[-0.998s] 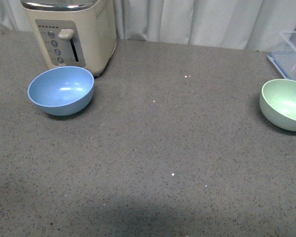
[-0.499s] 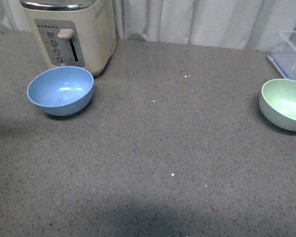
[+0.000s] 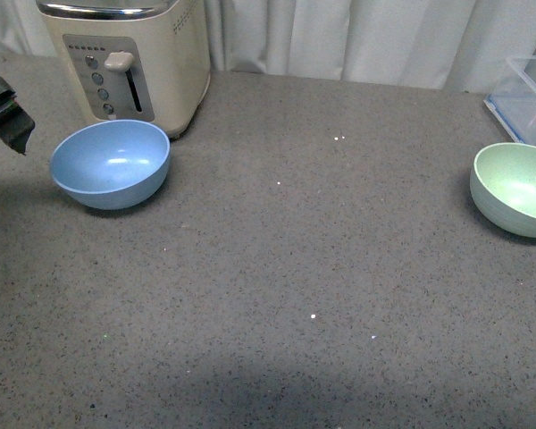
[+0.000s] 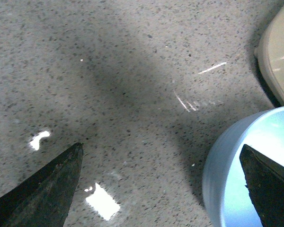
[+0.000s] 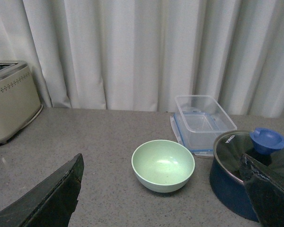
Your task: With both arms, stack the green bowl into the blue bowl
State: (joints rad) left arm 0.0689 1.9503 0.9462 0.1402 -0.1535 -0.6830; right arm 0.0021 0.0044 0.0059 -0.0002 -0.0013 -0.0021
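Stacking is not yet begun: we see the green bowl (image 3: pixel 515 189) far right on the counter (image 3: pixel 277 250), well apart from the blue bowl (image 3: pixel 111 163) by the toaster (image 3: pixel 129 58). Both sit upright, empty and plain-coloured. Our left gripper (image 4: pixel 161 147) hangs spread beside the blue bowl; our right gripper (image 5: pixel 162 160), likewise spread, holds nothing.

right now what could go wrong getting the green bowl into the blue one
1. The open left gripper hangs by the rim of the blue bowl, which sits close to the toaster; a nudge could shove the bowl against it.
2. The green bowl lies near the lidded pot and the clear container, so the open right gripper might clip one on approach.
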